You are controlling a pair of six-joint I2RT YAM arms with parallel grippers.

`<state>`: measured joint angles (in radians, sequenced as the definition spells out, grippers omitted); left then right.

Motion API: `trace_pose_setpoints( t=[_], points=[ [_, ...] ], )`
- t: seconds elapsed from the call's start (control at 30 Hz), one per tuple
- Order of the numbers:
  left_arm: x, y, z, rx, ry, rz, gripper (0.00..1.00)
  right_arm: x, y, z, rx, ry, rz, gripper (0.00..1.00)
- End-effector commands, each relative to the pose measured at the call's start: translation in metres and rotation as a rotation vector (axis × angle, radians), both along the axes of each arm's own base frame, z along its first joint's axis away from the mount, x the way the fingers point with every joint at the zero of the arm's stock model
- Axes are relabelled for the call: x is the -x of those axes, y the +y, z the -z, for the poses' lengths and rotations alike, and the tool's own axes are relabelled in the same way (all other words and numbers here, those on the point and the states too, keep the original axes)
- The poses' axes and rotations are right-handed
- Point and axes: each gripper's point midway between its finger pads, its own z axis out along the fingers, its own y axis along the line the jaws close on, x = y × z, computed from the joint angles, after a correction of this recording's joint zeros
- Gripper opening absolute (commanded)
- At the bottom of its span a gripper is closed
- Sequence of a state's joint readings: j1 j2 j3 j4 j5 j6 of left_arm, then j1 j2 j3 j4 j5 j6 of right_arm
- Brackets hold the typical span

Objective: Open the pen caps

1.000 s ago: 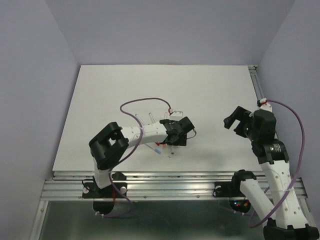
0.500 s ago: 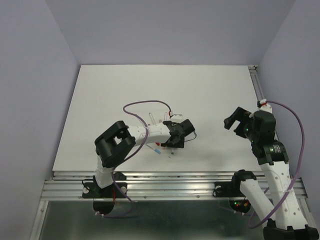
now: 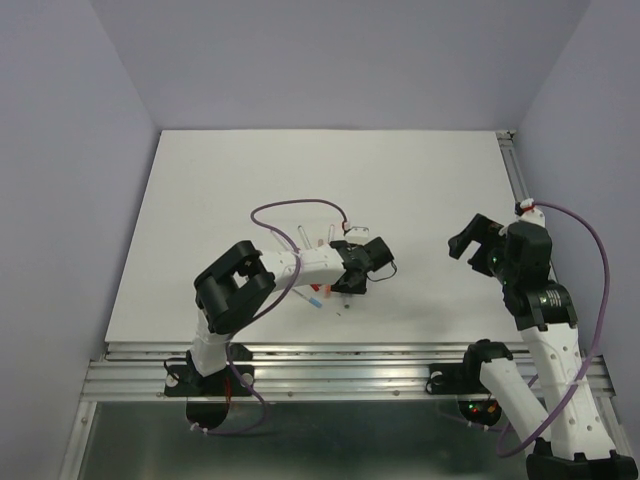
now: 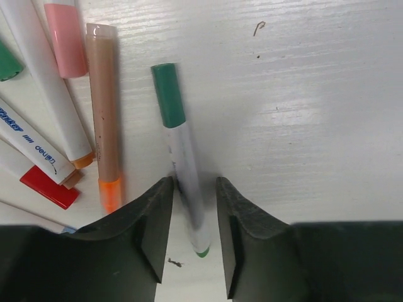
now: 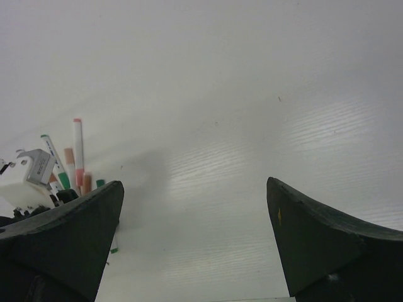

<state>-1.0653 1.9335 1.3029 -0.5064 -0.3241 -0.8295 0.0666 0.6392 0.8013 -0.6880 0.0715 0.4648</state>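
The left gripper (image 4: 194, 189) is low over the table (image 4: 302, 94), close to the middle of its near edge. Its jaws stand part open and straddle the white barrel (image 4: 187, 182) of one pen. The left finger (image 4: 154, 214) looks to touch the barrel, while a strip of table shows between the barrel and the other finger. The pen lies flat and is not clamped. Its green cap (image 4: 168, 94) is on the far end, clear of the fingers.

Just left of it lies a tan pen (image 4: 104, 107) with an orange end, roughly parallel. Further left several white pens are fanned out, touching one another. A red cap (image 4: 47, 187) sits nearest the gripper, a pink cap (image 4: 65, 39) lies farther off, and a second green cap (image 4: 7, 61) is cut by the frame edge. Every cap in view sits on its pen.

The right gripper (image 5: 194, 184) hangs above the table's right side, well apart from the pens. Its jaws are spread wide and hold nothing.
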Motion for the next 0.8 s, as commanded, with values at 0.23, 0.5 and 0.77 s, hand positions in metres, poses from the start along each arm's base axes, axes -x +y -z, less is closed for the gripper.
trace_pose_setpoints(
  t=[0.23, 0.5, 0.77],
  points=[
    [0.012, 0.008, 0.034, 0.002, 0.037, 0.027, 0.13, -0.002, 0.000, 0.002, -0.002, -0.034, 0.006, 1.00],
    [0.011, -0.006, 0.007, 0.077, -0.062, 0.141, 0.00, -0.002, 0.021, -0.005, -0.036, -0.058, -0.123, 1.00],
    [0.038, -0.036, -0.092, 0.460, -0.265, 0.325, 0.00, 0.021, 0.097, -0.033, -0.248, -0.119, -0.554, 1.00]
  ],
)
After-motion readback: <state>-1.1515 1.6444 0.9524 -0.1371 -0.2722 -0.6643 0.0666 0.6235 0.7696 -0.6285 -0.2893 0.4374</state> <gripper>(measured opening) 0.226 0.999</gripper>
